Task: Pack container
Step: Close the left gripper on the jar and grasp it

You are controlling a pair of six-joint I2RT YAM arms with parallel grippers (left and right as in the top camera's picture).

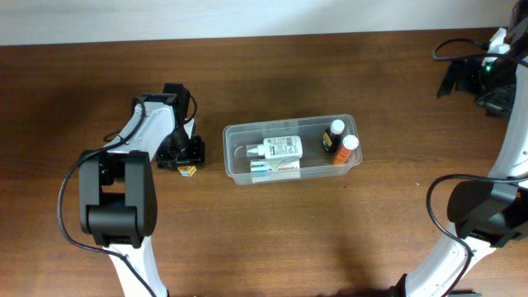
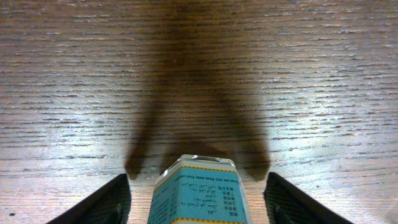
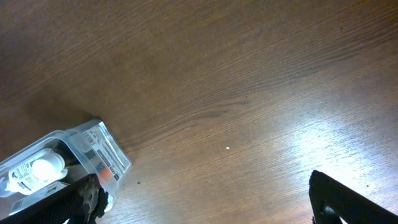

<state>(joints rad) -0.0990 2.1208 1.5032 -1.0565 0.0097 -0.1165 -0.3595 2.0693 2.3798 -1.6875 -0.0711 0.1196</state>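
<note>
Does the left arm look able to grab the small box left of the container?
Probably yes: the left gripper is open, its fingers either side of the small box, with only bare table around it.

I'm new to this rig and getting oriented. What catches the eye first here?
The clear container mid-table, already holding a white bottle, a dark bottle and an orange bottle. Left of it, the left gripper straddles a small teal box, fingers open and not touching.

A small box (image 2: 198, 196) lies on the table (image 2: 199, 62) between my left pincer's (image 2: 198, 186) fingers; right of it, the container (image 1: 289, 124) holds bottles (image 1: 278, 148).
</note>
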